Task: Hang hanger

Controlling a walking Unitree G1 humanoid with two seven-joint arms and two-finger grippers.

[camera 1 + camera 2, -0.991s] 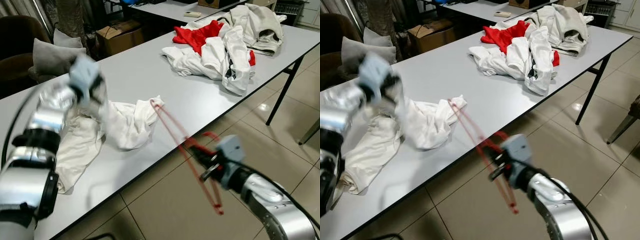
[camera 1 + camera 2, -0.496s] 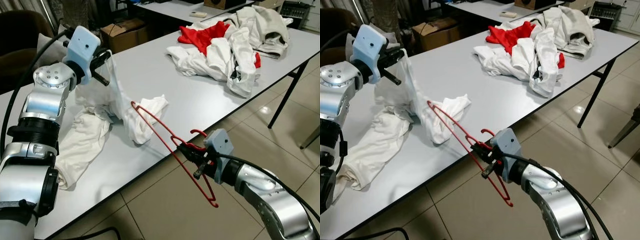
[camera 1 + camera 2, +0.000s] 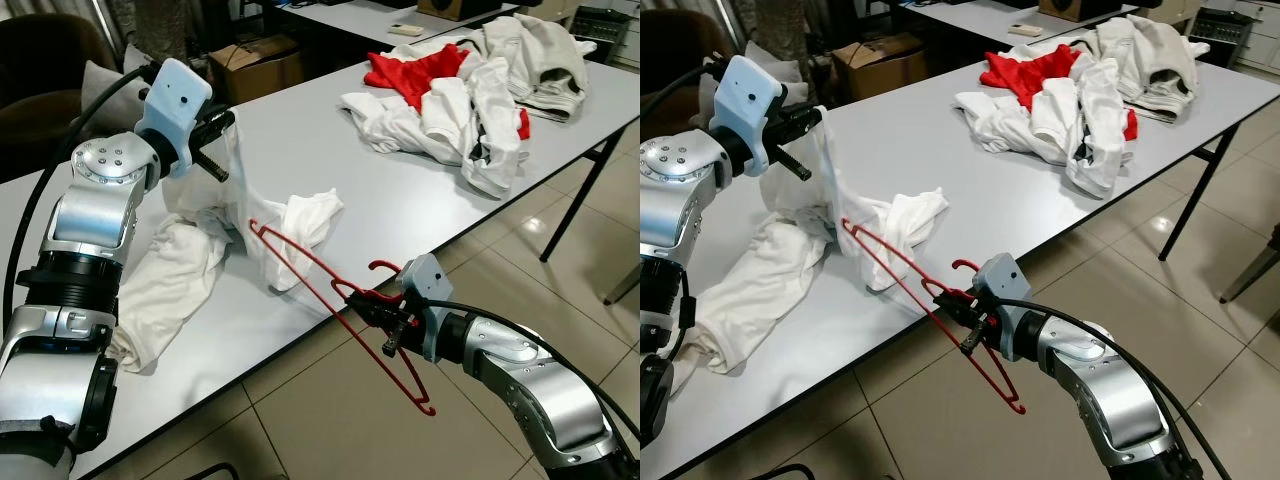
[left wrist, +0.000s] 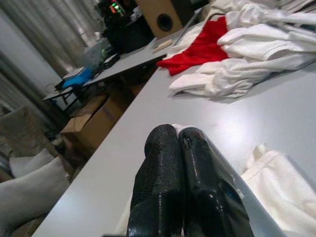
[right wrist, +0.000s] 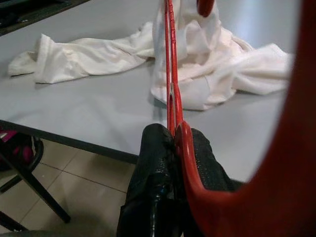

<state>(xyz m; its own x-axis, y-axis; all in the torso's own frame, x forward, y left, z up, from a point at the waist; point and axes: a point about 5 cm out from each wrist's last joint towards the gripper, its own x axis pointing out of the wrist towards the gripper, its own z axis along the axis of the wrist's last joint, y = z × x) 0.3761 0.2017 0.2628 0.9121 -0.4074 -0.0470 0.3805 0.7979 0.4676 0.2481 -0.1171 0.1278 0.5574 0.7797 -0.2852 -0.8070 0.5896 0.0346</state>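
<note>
A white garment point(image 3: 248, 212) lies crumpled on the grey table point(image 3: 300, 140), with one edge pulled up. My left gripper point(image 3: 226, 122) is raised over the table's left part and shut on that edge; its fingers point(image 4: 163, 163) press together on the thin cloth. My right gripper point(image 3: 386, 312), just off the table's front edge, is shut on a red wire hanger point(image 3: 305, 268) near its hook. The hanger's far shoulder tip touches the garment's hanging fold, and its other end points down over the floor. In the right wrist view the hanger point(image 5: 171, 59) runs toward the white cloth point(image 5: 212, 74).
A pile of white and red clothes point(image 3: 465, 95) covers the table's far right. A dark table leg point(image 3: 572, 195) stands at the right over the tiled floor point(image 3: 330, 420). Behind the table are a cardboard box point(image 3: 255, 62), a grey cushion point(image 3: 100, 85) and another table.
My left gripper has lifted the garment's edge up off the table. My right gripper has swung the hanger left, so its tip now meets the raised cloth.
</note>
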